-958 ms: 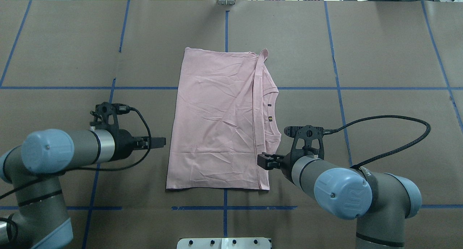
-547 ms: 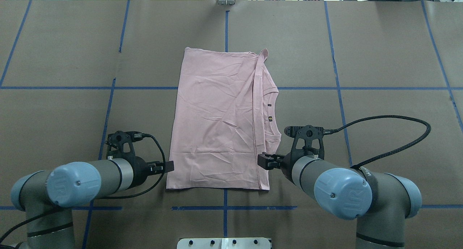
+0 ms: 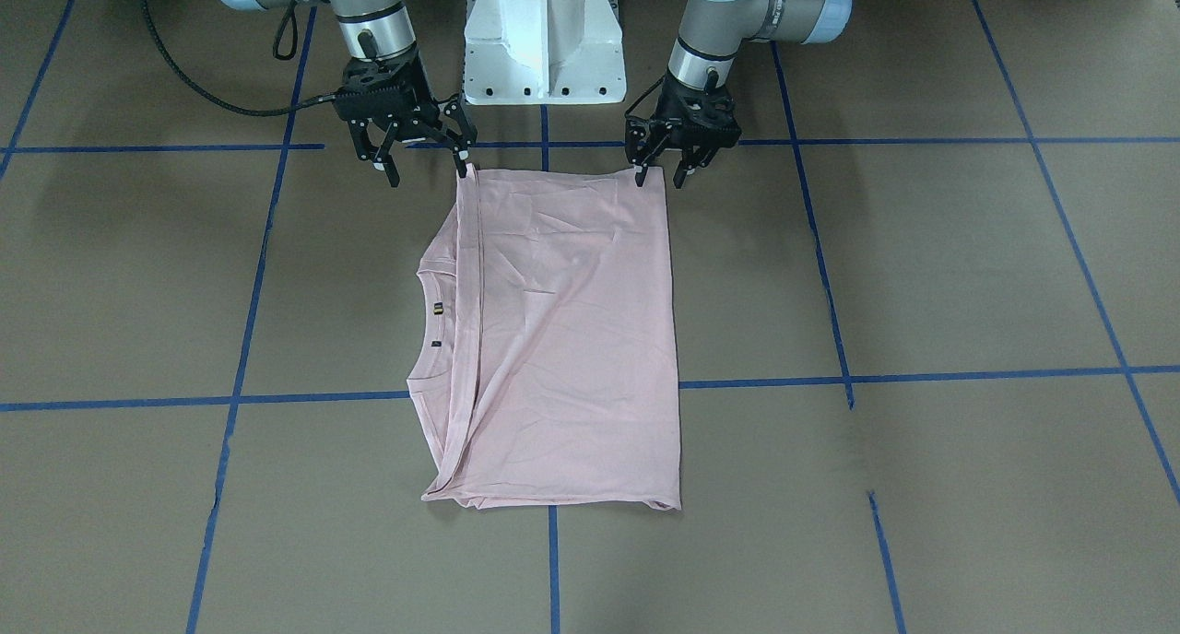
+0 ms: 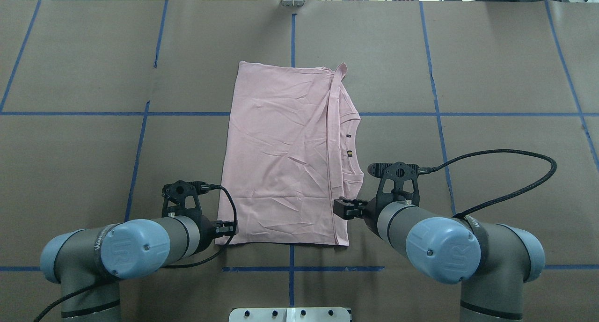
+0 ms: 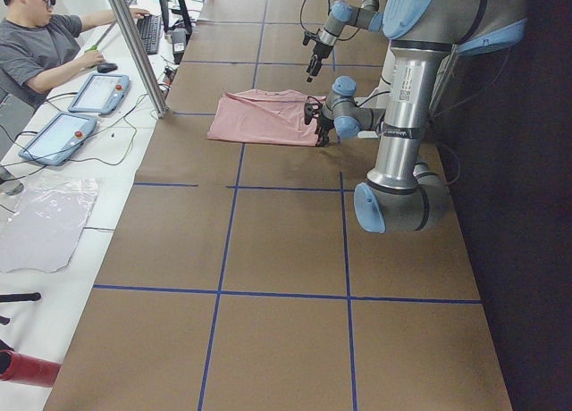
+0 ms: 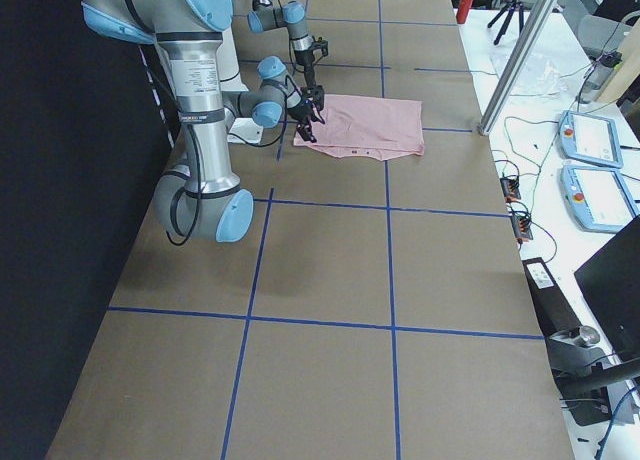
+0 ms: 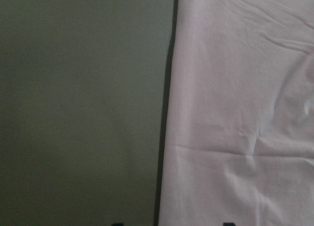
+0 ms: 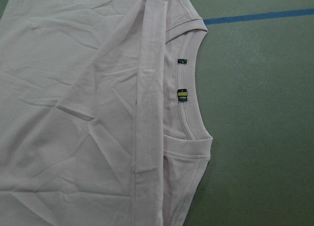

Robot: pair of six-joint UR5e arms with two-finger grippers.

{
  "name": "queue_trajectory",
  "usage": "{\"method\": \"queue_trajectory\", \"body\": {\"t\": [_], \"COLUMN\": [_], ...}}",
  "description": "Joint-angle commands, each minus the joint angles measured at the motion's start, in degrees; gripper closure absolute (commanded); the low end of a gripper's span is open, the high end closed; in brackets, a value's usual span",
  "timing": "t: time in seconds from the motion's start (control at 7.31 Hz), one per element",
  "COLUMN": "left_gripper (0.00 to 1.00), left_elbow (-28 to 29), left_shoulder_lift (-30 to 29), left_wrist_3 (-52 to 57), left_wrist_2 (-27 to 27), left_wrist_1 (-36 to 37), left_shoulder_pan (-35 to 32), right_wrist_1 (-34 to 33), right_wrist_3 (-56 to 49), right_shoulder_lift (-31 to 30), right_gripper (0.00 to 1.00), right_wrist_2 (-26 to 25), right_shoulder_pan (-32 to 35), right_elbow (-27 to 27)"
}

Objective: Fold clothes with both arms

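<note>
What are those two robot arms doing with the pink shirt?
They are folding a pink T-shirt on the brown table. It already lies folded over, with its collar peeking out at one side. The left gripper and right gripper are both open, one at each corner of the shirt's edge nearest the robot. Neither has grabbed the cloth yet.

Left pincer [image 4: 230,228] swung back toward robot, now at T-shirt [image 4: 281,163] near-left corner.

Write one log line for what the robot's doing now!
T-shirt: partly folded, flat; left end effector: open, at robot-side corner; right end effector: open, at other robot-side corner; grasp: none yet
</note>
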Motion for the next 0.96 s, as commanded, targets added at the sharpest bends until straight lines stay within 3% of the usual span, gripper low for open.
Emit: {"method": "queue_trajectory", "body": {"t": [0.0, 0.82], "left_gripper": [0.35, 0.39], "left_elbow": [-0.1, 0.2], "left_shoulder_lift": [-0.1, 0.3], "left_wrist_3": [-0.5, -0.5], "left_wrist_2": [-0.1, -0.1], "left_wrist_1": [0.2, 0.3], "left_shoulder_pan": [0.8, 1.6], "right_wrist_1": [0.0, -0.1], "right_wrist_3": [0.1, 0.2], "right_shoulder_lift": [0.0, 0.1], "right_gripper": [0.00, 0.00], "right_wrist_2": [0.0, -0.2], "right_shoulder_pan": [-0.1, 0.0], "right_elbow": [0.0, -0.1]}}
